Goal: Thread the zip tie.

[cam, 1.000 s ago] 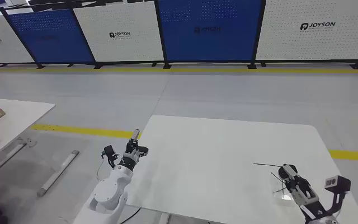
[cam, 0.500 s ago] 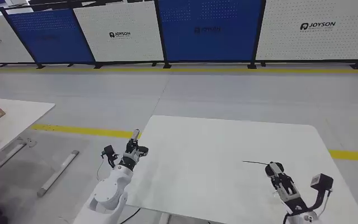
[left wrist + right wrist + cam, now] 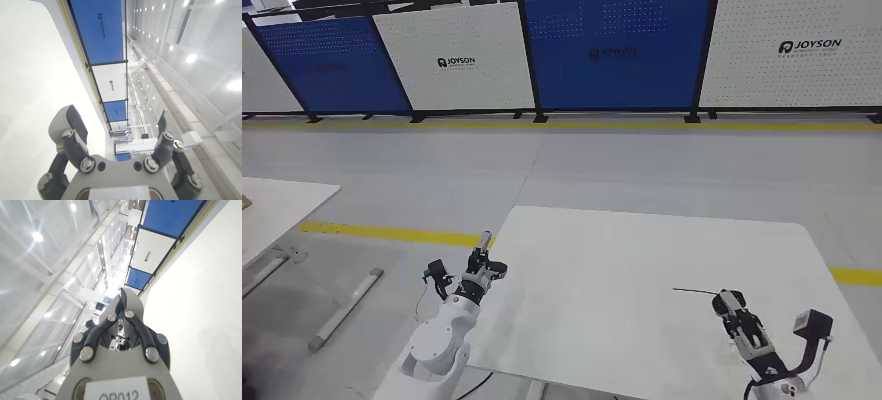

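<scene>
A thin black zip tie (image 3: 694, 292) sticks out straight to the left from the tip of the right claw (image 3: 728, 298), over the near right part of the white table (image 3: 642, 250). It is too fine to tell whether the free end touches the tabletop. The right claw is clamped on the tie's right end. Seen from the wrist, its ribbed pads (image 3: 122, 300) are pressed together with no gap.

The left claw (image 3: 482, 262) sits at the table's near left edge, well apart from the tie. Its fingers are spread wide and grip nothing, and it points toward the far side.

Beyond the table, a yellow line (image 3: 392, 233) runs across the grey floor. A row of blue and white pegboard panels (image 3: 612, 50) closes off the far side, and a second table (image 3: 282, 205) stands at left.
</scene>
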You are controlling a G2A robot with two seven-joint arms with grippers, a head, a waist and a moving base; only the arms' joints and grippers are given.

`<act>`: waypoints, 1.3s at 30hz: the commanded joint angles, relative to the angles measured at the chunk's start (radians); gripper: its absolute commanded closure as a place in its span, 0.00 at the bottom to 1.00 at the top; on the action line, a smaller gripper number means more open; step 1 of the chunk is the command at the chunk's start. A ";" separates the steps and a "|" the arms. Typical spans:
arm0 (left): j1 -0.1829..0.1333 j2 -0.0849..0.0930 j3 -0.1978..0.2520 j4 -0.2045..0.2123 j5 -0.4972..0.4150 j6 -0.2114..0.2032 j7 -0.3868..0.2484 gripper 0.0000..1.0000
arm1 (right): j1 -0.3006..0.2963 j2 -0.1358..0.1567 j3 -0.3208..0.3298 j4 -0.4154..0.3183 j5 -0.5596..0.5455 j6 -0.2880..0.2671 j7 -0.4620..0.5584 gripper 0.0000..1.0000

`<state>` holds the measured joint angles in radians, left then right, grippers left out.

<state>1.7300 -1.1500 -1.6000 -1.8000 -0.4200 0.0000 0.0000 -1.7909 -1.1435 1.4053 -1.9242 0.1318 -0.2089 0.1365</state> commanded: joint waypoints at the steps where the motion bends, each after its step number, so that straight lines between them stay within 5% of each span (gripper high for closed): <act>1: 0.000 0.000 0.000 0.000 0.000 0.000 0.000 0.00 | 0.000 0.000 0.000 0.000 0.000 0.000 0.000 1.00; 13: 0.000 0.000 0.000 0.000 0.000 0.000 0.000 0.00 | 0.002 0.006 0.012 0.021 0.079 0.013 0.204 1.00; 32: 0.000 0.000 0.000 0.000 0.000 0.000 0.000 0.00 | 0.007 0.005 0.003 0.018 0.069 0.017 0.204 1.00; 39: 0.000 0.000 0.000 0.000 0.000 0.000 0.000 0.00 | 0.010 0.005 0.017 0.049 0.167 -0.050 0.280 1.00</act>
<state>1.7300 -1.1500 -1.6000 -1.8000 -0.4200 0.0000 0.0000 -1.7817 -1.1382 1.4206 -1.8779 0.3015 -0.2615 0.4171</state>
